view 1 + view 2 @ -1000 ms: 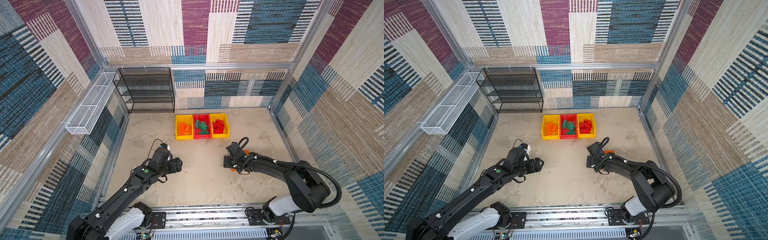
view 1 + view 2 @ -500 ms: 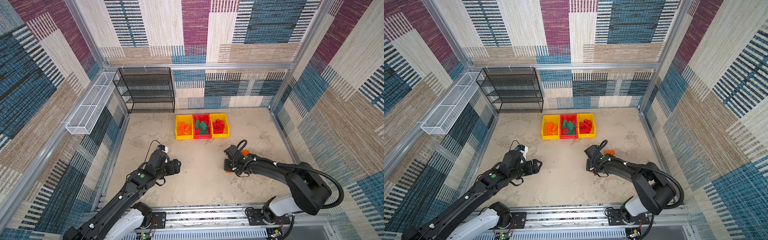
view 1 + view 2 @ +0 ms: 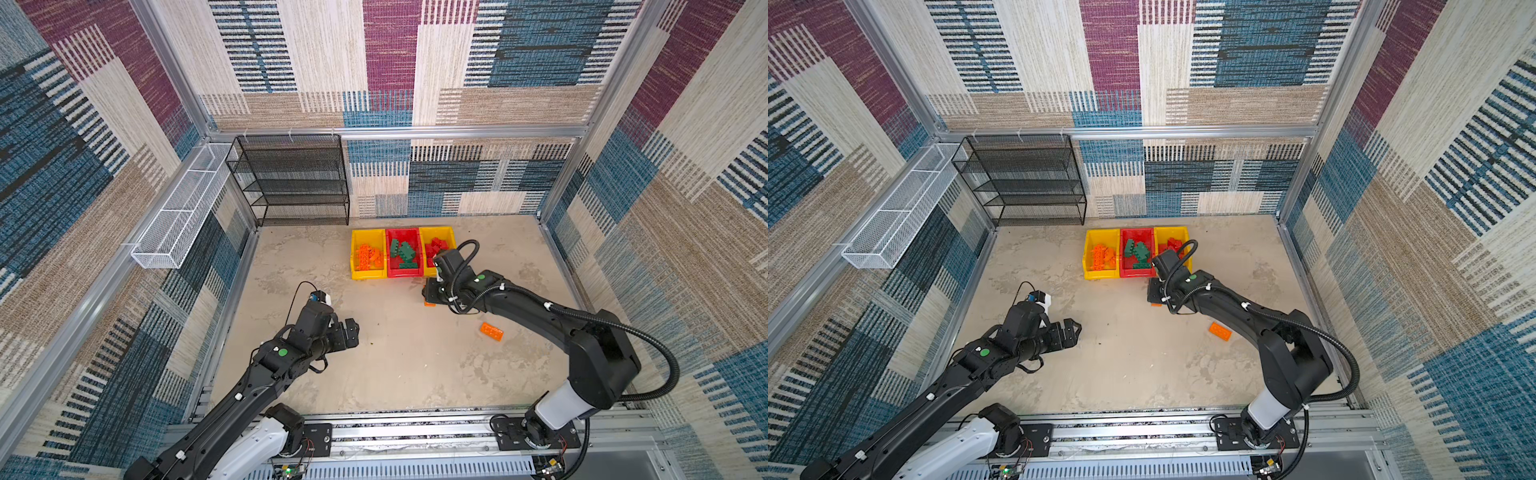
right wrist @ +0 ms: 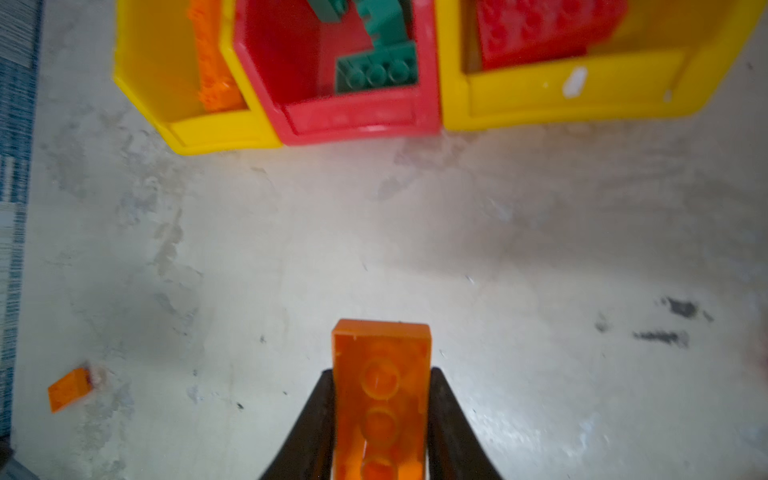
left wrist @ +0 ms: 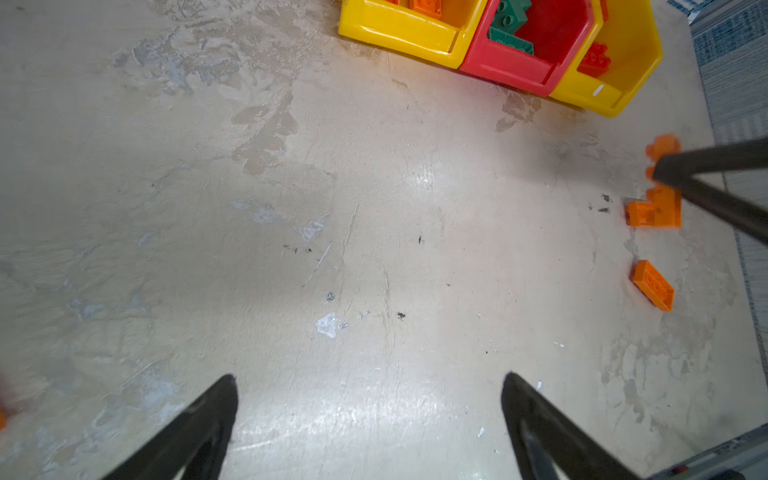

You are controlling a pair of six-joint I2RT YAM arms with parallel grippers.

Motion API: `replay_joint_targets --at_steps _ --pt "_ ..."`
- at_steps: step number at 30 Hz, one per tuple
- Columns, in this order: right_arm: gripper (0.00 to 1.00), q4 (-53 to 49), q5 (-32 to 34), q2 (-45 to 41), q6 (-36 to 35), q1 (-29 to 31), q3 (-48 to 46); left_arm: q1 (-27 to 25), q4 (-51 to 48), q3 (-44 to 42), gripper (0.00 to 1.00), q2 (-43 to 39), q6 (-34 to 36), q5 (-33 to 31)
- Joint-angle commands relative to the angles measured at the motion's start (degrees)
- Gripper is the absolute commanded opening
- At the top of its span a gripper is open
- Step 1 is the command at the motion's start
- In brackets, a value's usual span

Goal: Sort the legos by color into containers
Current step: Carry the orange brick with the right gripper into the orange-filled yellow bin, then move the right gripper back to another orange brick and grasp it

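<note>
My right gripper (image 4: 381,371) is shut on an orange brick (image 4: 380,399), which it holds lengthwise above the floor, a short way in front of the containers. In both top views this gripper (image 3: 429,293) (image 3: 1154,291) hangs near the red bin's front corner. A second orange brick (image 3: 492,331) (image 5: 652,285) lies flat on the floor beside the right arm. The left yellow bin (image 3: 368,274) holds orange legos. Green ones fill the red bin (image 3: 405,273), and red ones lie in the right yellow bin (image 3: 436,229). My left gripper (image 3: 354,331) (image 5: 371,378) is open over bare floor with nothing between its fingers.
A black wire-mesh shelf rack (image 3: 291,183) stands against the back wall left of the bins. A long white wire basket (image 3: 183,208) hangs on the left wall. Patterned walls close in three sides, and a metal rail (image 3: 415,428) runs along the front.
My right gripper has shut on an orange brick and carried it off the floor toward the bins. The left gripper's jaws have opened wider, and that arm has hardly shifted.
</note>
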Motion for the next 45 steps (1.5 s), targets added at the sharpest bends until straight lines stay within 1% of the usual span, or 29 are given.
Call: replay_joint_targets --at_steps 1,6,11,19,20,21,23,24,26,29,31,36,38,40,42,45 --pt "0.31 4.83 -3.14 5.29 -4.15 0.01 7.78 0.16 -0.49 1.29 0.99 0.70 -1.08 -1.12" --pt "0.31 4.46 -4.94 18.36 -9.06 0.00 23.92 0.41 -0.17 3.08 0.99 2.57 -0.61 -1.32" --pt "0.32 5.07 -6.58 28.69 -12.51 0.00 36.43 0.56 -1.34 5.57 0.99 4.94 -0.42 -2.26" --pt "0.33 0.05 -8.81 45.56 -14.41 -0.02 59.04 0.85 -2.11 7.06 0.99 6.04 -1.15 -3.07" --pt "0.35 -1.35 -8.89 47.54 -14.76 -0.01 62.18 0.86 -2.38 7.12 0.99 6.14 -1.09 -3.12" --pt "0.45 -2.85 -9.14 49.54 -15.02 0.00 65.14 0.98 -2.61 7.29 0.99 6.18 -1.04 -3.19" --pt "0.74 -4.86 -9.50 51.34 -15.46 0.00 69.03 0.91 -2.83 7.47 0.99 6.02 -1.00 -3.37" --pt "0.82 -5.05 -9.25 51.01 -15.73 0.00 69.40 0.93 -2.93 7.57 0.99 5.87 -0.77 -3.41" --pt "0.88 -4.32 -7.79 48.43 -16.33 0.02 67.55 1.00 -2.60 7.65 0.99 5.70 -0.57 -3.36" --pt "0.90 -2.74 -4.24 41.20 -17.34 -0.01 59.82 1.00 -1.51 7.83 0.99 5.84 0.34 -2.59" --pt "0.89 -2.00 -1.21 35.05 -17.34 0.00 52.30 1.04 -0.57 8.01 0.99 5.96 0.85 -1.49" --pt "0.90 1.15 8.28 16.27 -14.06 -0.97 25.05 0.60 2.65 8.63 0.99 6.83 2.28 3.52" --pt "0.89 1.47 9.98 8.84 -11.59 -2.57 14.07 -0.40 4.09 8.80 0.99 7.83 2.30 4.98" --pt "0.89 1.47 10.97 0.84 -8.45 -5.10 2.70 -2.83 6.23 8.88 0.99 9.49 2.17 5.72" --pt "0.89 1.78 11.25 -6.70 -6.12 -8.42 -7.55 -6.35 8.50 9.30 0.99 11.97 2.04 5.57" --pt "0.89 1.65 10.70 -14.68 -4.90 -13.80 -18.21 -11.90 12.53 10.70 0.99 16.95 2.04 6.73"
